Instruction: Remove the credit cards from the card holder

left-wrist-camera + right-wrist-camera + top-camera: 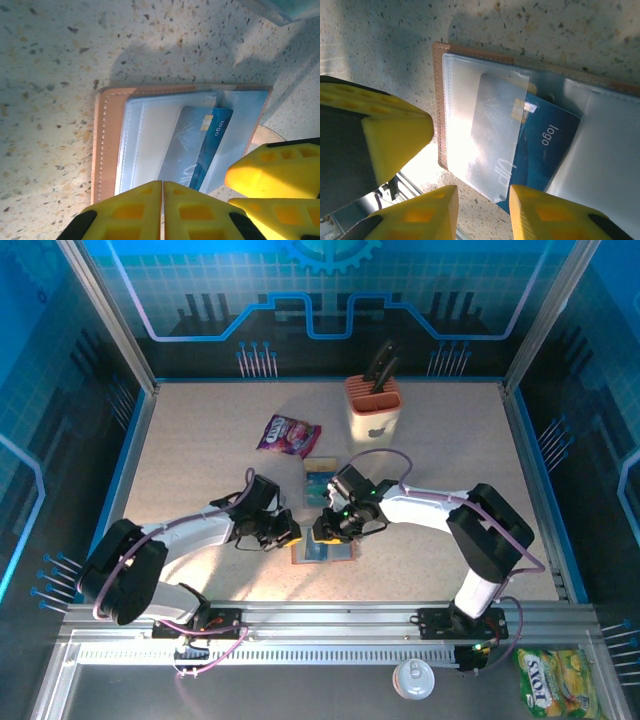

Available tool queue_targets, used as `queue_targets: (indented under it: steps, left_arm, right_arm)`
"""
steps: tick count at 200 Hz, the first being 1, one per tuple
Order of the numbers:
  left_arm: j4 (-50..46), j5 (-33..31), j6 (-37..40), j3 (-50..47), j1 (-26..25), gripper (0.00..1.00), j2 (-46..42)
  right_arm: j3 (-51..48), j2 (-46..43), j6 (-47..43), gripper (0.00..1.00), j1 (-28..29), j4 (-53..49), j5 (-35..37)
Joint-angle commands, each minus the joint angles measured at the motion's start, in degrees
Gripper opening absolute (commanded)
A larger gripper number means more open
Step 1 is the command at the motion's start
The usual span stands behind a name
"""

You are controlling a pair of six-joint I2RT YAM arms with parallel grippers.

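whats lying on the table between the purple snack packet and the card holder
A clear plastic box with something teal in it stands between the snack packet and the card holder; the top view shows it.

Bright warm light in wrist views, white glare on card holder [462,90] plastic, soft shadows on table [50,50]

I count one card holder [325,552], one credit card [547,150] tucked in it, one purple snack packet [288,435] and one knife block [374,412] on my tabletop [200,460].
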Motion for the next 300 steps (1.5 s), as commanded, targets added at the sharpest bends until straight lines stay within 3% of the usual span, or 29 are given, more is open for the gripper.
queue_targets:
  steps: [1,247,300]
  left_arm:
    - [0.72,2.18,-0.46,2.49,-1.06,0.09,2.21]
    - [-2.23,-1.37,0.93,2.48,-3.13,0.05,8.00]
    - [-2.22,-1.63,0.73,1.94,-3.15,0.05,7.23]
  right_arm:
    - [-1.34,-2.06,-0.01,0.34,-0.13,-1.97,1.26]
    - [-4.55,2.07,3.32,0.33,-0.63,5.96,-2.26]
    - [-7.17,0.52,4.84,0.28,-1.13,9.39,-2.60]
